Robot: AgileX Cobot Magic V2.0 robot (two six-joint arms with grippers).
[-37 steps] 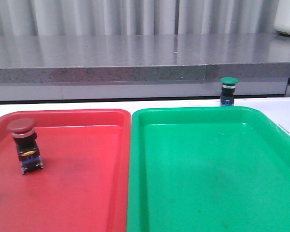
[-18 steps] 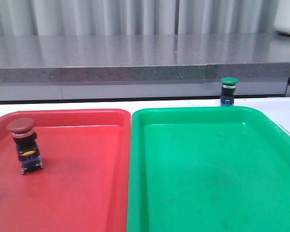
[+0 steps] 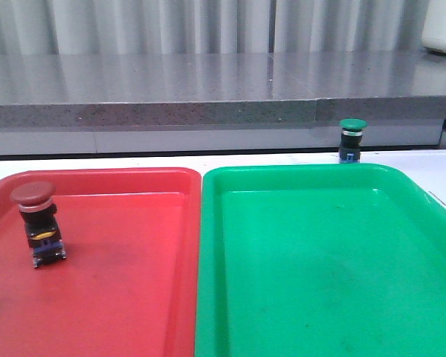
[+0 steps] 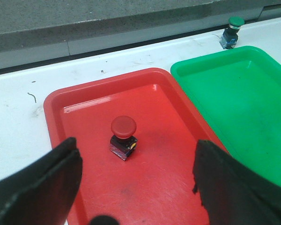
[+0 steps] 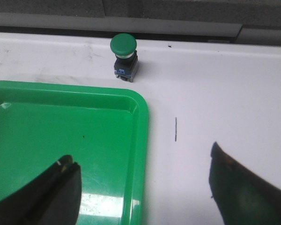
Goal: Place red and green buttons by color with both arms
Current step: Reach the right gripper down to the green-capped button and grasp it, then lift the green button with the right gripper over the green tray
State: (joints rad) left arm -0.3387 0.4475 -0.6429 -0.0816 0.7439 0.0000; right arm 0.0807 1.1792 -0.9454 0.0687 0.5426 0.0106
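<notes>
The red button [image 3: 37, 223] with a dark red cap stands inside the red tray [image 3: 134, 297] near its left side; it also shows in the left wrist view [image 4: 123, 137]. The green button [image 3: 351, 140] stands on the white table behind the green tray [image 3: 320, 282]; it also shows in the right wrist view [image 5: 124, 56] and far off in the left wrist view [image 4: 233, 32]. My left gripper [image 4: 136, 176] is open and empty above the red tray, short of the red button. My right gripper [image 5: 143, 180] is open and empty over the green tray's edge [image 5: 143, 140], well short of the green button.
The two trays lie side by side and touch, filling the front of the white table [image 5: 215, 84]. A grey counter ledge [image 3: 208, 111] runs behind the table. A white object [image 3: 442, 26] stands at the far right on it.
</notes>
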